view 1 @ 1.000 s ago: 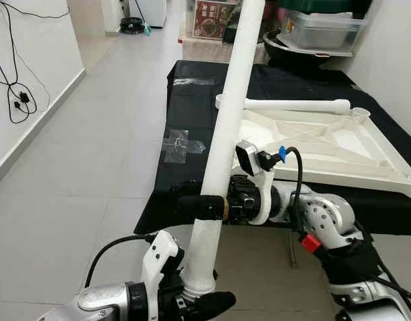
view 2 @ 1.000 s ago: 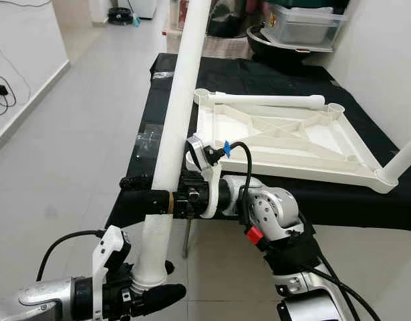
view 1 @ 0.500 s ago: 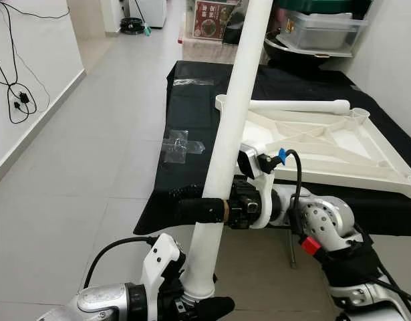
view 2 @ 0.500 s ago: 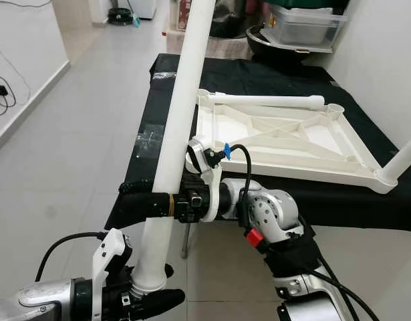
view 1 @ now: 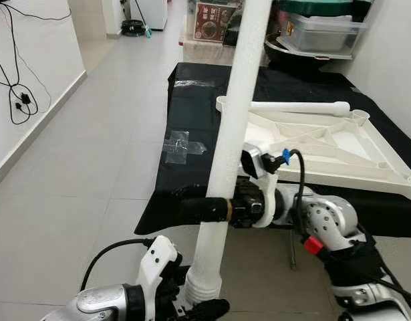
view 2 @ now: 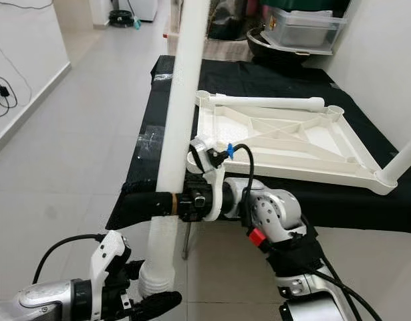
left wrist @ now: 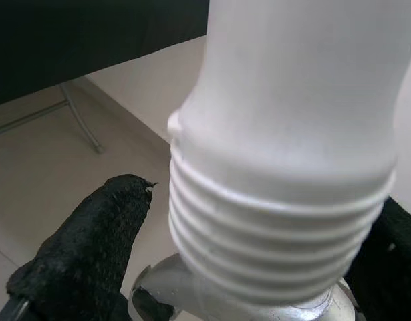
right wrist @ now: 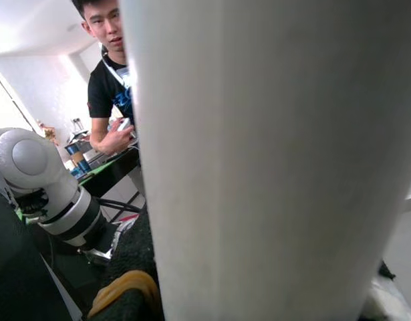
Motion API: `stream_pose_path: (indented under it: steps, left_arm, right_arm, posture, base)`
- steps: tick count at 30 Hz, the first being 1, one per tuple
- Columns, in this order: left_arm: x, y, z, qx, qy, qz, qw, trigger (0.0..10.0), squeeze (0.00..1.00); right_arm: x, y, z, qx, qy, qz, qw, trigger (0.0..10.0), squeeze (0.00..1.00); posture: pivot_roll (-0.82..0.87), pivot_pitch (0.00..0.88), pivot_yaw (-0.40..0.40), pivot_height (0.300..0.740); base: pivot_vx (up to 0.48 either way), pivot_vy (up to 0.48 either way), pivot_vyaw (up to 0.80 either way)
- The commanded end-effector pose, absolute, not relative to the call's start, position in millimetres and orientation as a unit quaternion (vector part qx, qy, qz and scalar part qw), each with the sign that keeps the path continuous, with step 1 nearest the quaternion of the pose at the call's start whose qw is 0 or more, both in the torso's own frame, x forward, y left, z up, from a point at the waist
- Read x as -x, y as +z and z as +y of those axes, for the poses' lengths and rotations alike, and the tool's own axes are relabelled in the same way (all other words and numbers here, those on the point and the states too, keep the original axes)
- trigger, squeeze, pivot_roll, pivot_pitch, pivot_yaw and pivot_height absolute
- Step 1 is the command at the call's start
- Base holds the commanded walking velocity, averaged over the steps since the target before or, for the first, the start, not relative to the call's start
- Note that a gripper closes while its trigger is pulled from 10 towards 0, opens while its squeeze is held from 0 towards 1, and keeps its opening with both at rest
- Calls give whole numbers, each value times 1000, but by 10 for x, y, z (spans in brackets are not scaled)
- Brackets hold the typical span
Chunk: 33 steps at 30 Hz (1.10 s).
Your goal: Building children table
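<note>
A long white table leg (view 1: 235, 100) stands nearly upright in front of me. My left gripper (view 1: 200, 306) is open around its threaded lower end (left wrist: 272, 221), with a black finger (left wrist: 78, 261) on either side. My right gripper (view 1: 208, 208) reaches in from the right and is shut on the leg's middle. The white tabletop (view 1: 365, 167) lies upside down on the black table (view 1: 192, 114). A second white leg (view 1: 299, 105) rests across the tabletop's far edge. Another leg (view 2: 405, 157) stands in its near right corner.
Grey tiled floor (view 1: 91, 167) opens to my left, with cables (view 1: 18, 100) on the white wall. Plastic bins (view 1: 319, 30) stand behind the table. Clear tape (view 1: 178, 144) sticks to the black cloth. A person (right wrist: 111, 93) stands behind me in the right wrist view.
The held leg has swung closer to vertical, its lower end shifting slightly right. My right gripper has stayed at about the same height. My left gripper has opened; my right grip is unchanged.
</note>
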<state>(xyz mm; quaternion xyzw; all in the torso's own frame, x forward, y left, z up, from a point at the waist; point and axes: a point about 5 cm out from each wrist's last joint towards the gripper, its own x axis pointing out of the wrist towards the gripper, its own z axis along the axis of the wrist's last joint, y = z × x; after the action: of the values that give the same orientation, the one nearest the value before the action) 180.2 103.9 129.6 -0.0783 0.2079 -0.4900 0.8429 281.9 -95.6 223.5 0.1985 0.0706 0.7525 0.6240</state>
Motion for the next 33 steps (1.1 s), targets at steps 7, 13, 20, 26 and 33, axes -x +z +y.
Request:
stream_pose_path:
  steps: [7,13,20,26,33]
  left_arm:
    - [-1770,1148,1120,73,-442,224,866,10000,0]
    - [-1849,1139,1138,60,-374,193,905,10000,0]
    - [-2115,1299,1189,-4,-234,98,967,10000,0]
    - [-2234,1436,1197,-28,-177,49,983,10000,0]
    - [-2336,1641,1131,-30,-139,-5,990,10000,0]
  right_arm:
    - [-3087,2379,-1225,-181,678,18,712,0,0]
    - [-3431,2543,-1456,-173,525,-48,832,0,0]
    - [-3767,2685,-1855,-98,194,-125,968,10000,0]
    - [-3752,2727,-1952,-69,106,-159,979,10000,0]
    - [-3618,2668,-1518,-50,133,-196,970,10000,0]
  posture:
    - [112,33,-84,740]
    - [115,21,-83,740]
    - [116,22,-81,740]
    - [116,26,-81,740]
    - [120,44,-84,740]
  base:
    - [0,0,0]
    - [0,0,0]
    - [0,0,0]
    - [0,0,0]
    - [35,0,0]
